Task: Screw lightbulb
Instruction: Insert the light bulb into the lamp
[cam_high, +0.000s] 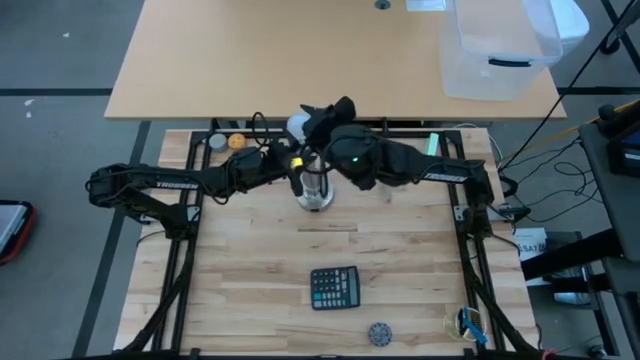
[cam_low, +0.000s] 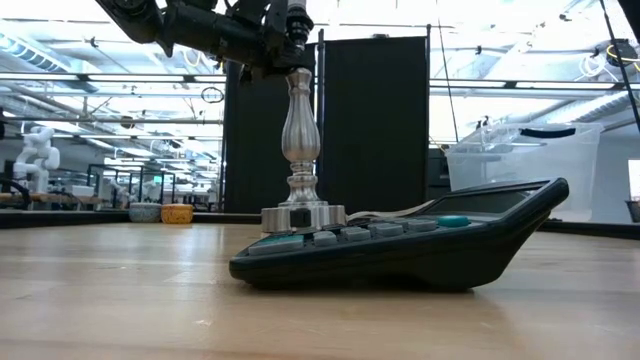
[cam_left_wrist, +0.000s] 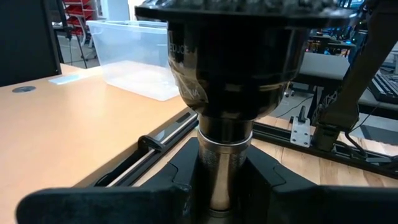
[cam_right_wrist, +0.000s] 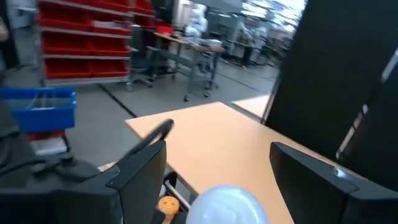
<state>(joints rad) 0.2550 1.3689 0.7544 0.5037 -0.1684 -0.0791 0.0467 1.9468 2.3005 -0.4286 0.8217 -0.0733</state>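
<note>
While the left claw (cam_left_wrist: 214, 186) clamps the stand (cam_low: 301, 160) just under its dark socket, the right claw (cam_right_wrist: 217, 180) is open near the bulb (cam_right_wrist: 224, 204), its wide-set fingers clear of the globe, a little behind the socket top and not yet visibly seated.

Risks, as judgement:
- Thread may cross if the bulb base meets the socket tilted; neither wrist view shows base and socket together, so alignment is unconfirmed.
- Smooth frosted globe could slip in the fingers under twist, turning the claw without turning the bulb.
- Stand is tall on a small round base; should the left grip loosen, twisting force could tip or spin it.
- Both arms crowd together over the stand; wrists could knock.

View differences:
- High view alone places both arms meeting at the back middle of the desk (cam_high: 250, 270), bulb showing white at the right claw, and the calculator (cam_high: 334, 288) well apart nearer the front.
- Low view gives the stand upright, base flat behind the calculator; bulb hidden there.
- Left wrist view shows the grip on the stem; no bulb.
- Right wrist view shows the globe and an orange ball (cam_right_wrist: 166, 204) beyond; no socket.
</note>
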